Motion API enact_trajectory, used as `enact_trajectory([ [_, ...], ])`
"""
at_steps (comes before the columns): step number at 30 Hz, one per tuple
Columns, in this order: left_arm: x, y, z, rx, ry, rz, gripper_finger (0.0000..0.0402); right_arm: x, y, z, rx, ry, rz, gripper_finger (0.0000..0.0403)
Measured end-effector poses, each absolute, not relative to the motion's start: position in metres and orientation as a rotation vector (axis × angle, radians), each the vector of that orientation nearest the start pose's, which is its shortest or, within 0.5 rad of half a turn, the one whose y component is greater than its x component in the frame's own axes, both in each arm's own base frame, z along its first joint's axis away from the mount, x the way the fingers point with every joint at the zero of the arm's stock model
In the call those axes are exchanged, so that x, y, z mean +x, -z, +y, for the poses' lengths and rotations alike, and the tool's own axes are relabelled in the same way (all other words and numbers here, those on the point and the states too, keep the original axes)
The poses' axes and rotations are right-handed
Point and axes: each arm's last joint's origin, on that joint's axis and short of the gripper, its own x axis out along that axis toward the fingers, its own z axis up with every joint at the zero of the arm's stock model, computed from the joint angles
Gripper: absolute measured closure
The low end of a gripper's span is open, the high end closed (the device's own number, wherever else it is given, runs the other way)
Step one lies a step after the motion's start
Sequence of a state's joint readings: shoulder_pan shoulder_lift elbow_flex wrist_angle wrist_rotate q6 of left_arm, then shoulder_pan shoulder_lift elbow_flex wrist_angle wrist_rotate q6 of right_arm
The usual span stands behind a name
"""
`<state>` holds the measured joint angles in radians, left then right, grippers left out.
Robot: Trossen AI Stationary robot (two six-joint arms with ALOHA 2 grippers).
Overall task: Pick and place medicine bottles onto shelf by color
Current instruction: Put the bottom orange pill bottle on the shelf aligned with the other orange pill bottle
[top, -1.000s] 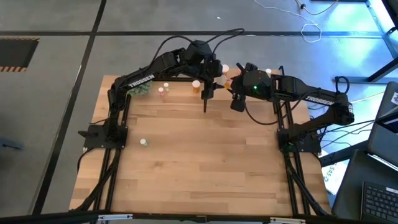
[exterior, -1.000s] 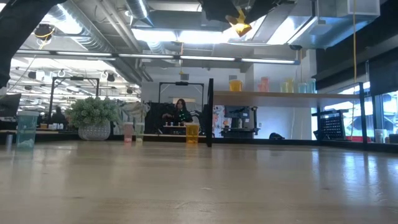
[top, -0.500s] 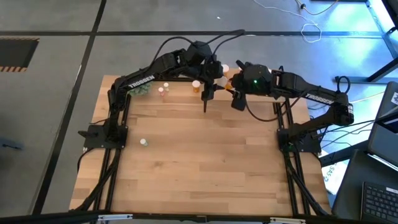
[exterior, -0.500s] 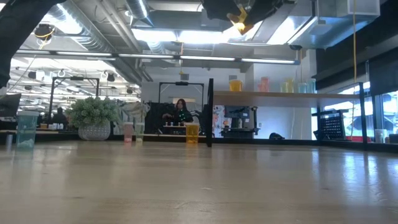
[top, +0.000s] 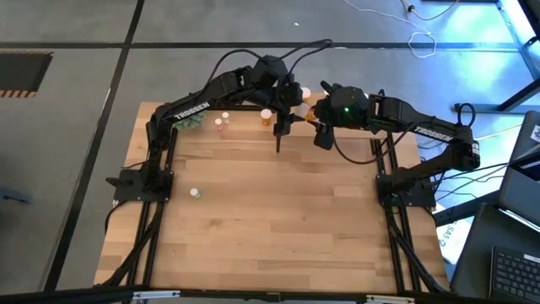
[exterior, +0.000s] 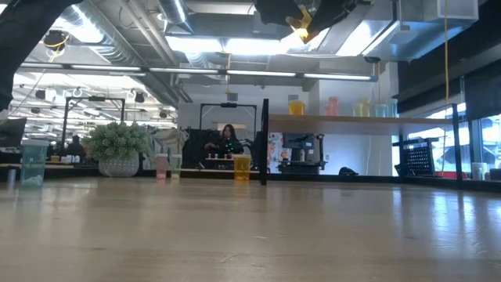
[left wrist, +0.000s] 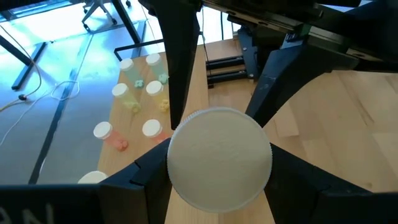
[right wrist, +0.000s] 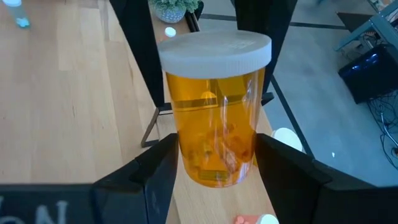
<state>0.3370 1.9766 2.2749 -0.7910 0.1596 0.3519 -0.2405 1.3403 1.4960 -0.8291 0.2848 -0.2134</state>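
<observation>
A: State the right gripper (right wrist: 214,180) condition.

B: Its two dark, flat-sided fingers (right wrist: 146,177) stand wide apart and clamp a large orange bottle (right wrist: 216,121). The bottle is a clear amber cylinder with a ribbed, matte pale cap; a label and small contents show through the glossy wall. In the high view this gripper (top: 320,128) sits at the far edge of the table, over the shelf.

A: And the left gripper (left wrist: 217,171)?

B: Its fingers are also spread, closed on the same bottle seen cap-on: a round, pale, finely grained disc (left wrist: 219,158) fills the gap between the angular black fingers. The body colour cannot be told from that view. In the high view the left gripper (top: 285,105) is just beside the right one, at the shelf's left end.

A: Describe the shelf.

B: A narrow light-wood board (exterior: 344,121) carried on thin black metal posts (exterior: 264,141). In the low view, small translucent bottles stand on it: one orange (exterior: 296,107), two pink (exterior: 333,106), then yellowish and greenish ones (exterior: 368,108).

A: Other bottles?

B: On the plank tabletop (top: 278,219), an orange one (top: 267,117) and a pink one (top: 220,124) near the far edge, and one pale-green one (top: 195,193) well apart, towards the left side. A fuzzy green plant ball (top: 189,122) sits at the far left corner.
</observation>
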Motion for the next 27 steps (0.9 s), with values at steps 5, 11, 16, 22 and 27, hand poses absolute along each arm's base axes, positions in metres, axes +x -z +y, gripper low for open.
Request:
enact_trajectory([
  [5, 0.4032, -0.4299, 0.1364, 0.223, -0.088, 0.502, 0.0202, 0.2577, -0.398, -0.0716, -0.215, 0.43, 0.733, 0.0197],
  [11, 0.403, -0.4295, 0.1364, 0.222, -0.087, 0.506, 0.0202, 0.2595, -0.3964, -0.072, -0.216, 0.429, 0.74, 0.0228],
  [16, 0.403, -0.4295, 0.1364, 0.222, -0.089, 0.507, 0.0202, 0.2609, -0.3954, -0.0724, -0.217, 0.429, 0.743, 0.0224],
  [22, 0.4041, -0.4298, 0.1346, 0.247, -0.156, 0.519, 0.0199, 0.2612, -0.3954, -0.0724, -0.218, 0.428, 0.742, 0.0221],
  [27, 0.4057, -0.4301, 0.1302, 0.291, -0.132, 0.517, 0.0198, 0.2613, -0.3953, -0.0725, -0.217, 0.429, 0.743, 0.0223],
])
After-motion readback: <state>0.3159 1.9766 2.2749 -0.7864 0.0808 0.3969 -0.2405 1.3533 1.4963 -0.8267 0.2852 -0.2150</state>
